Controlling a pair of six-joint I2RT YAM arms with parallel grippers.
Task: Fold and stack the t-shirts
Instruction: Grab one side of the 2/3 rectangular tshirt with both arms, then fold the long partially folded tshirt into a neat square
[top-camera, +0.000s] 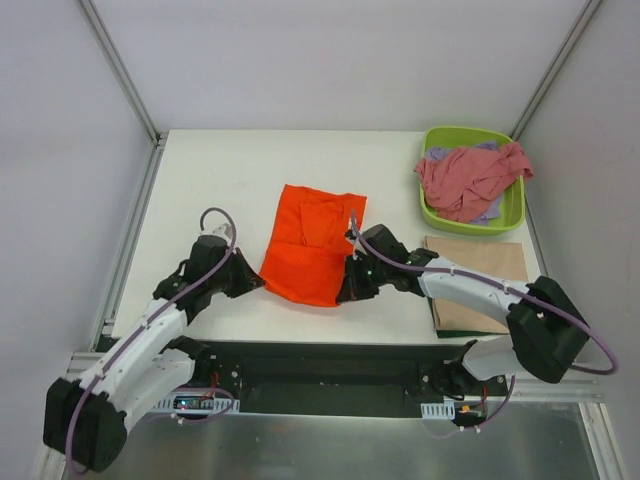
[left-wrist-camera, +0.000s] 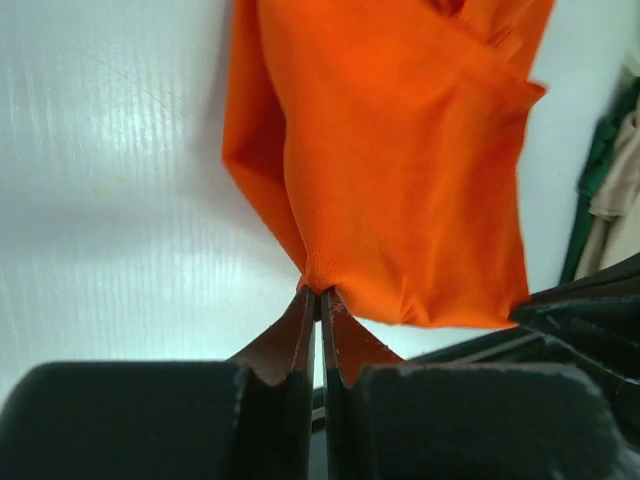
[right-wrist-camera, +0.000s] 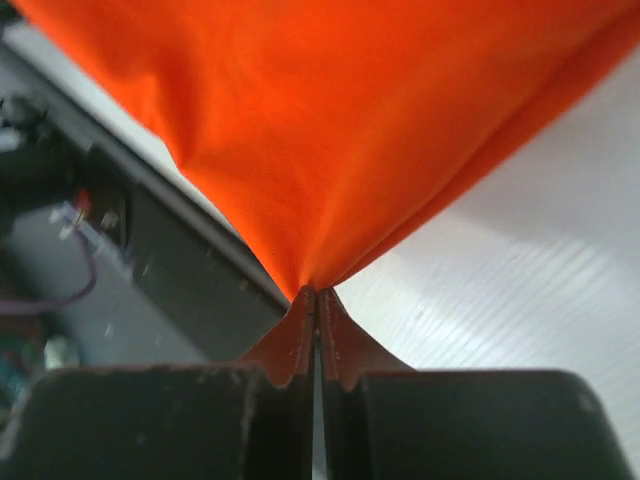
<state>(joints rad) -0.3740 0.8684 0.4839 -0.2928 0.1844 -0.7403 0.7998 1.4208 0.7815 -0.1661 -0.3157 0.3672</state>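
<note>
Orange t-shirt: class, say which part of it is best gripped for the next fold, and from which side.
Probably its two near corners, one approached from each side. The orange t-shirt lies as a flat, partly folded panel with those corners at its outer edges; the left end effector and right end effector are each shut on one.

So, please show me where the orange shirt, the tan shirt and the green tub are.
orange shirt (top-camera: 312, 245): top view, middle of the cloth.
tan shirt (top-camera: 490, 258): top view, uncovered far part of the folded cloth.
green tub (top-camera: 460, 130): top view, far rim.
</note>
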